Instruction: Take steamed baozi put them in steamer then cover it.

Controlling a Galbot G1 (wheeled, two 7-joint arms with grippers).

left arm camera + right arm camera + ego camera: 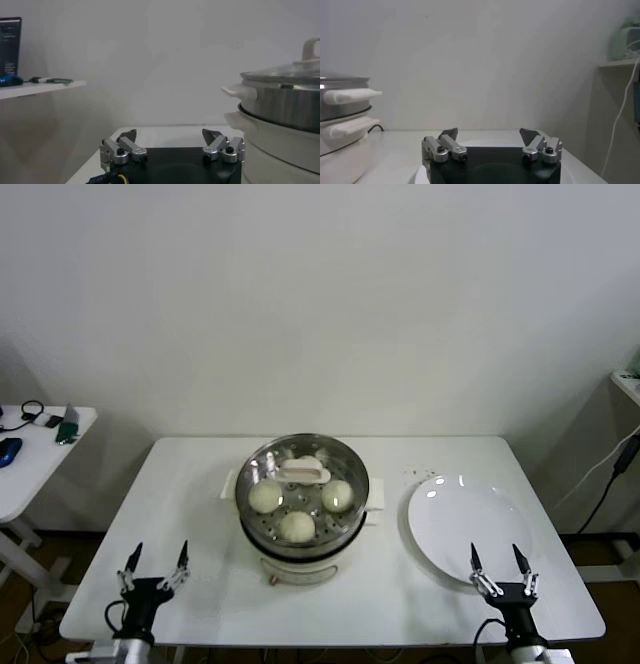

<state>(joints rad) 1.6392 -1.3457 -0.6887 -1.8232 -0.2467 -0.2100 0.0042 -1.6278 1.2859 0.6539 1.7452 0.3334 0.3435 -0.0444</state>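
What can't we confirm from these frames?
- Fourth baozi: head view clearly shows three in the steamer; the cover handle and glare hide the back.
- Buns: the pot wall hides them in both wrist views.
- Plate: near edge behind the right gripper.
- Steamer cropped at both wrist views' frame edges.

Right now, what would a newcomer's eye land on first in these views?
The steamer at the table's centre, its glass cover on and baozi visible through it. To its right lies a bare white plate. At the table's near edge, the left gripper and right gripper sit open, holding nothing, well apart from the pot.
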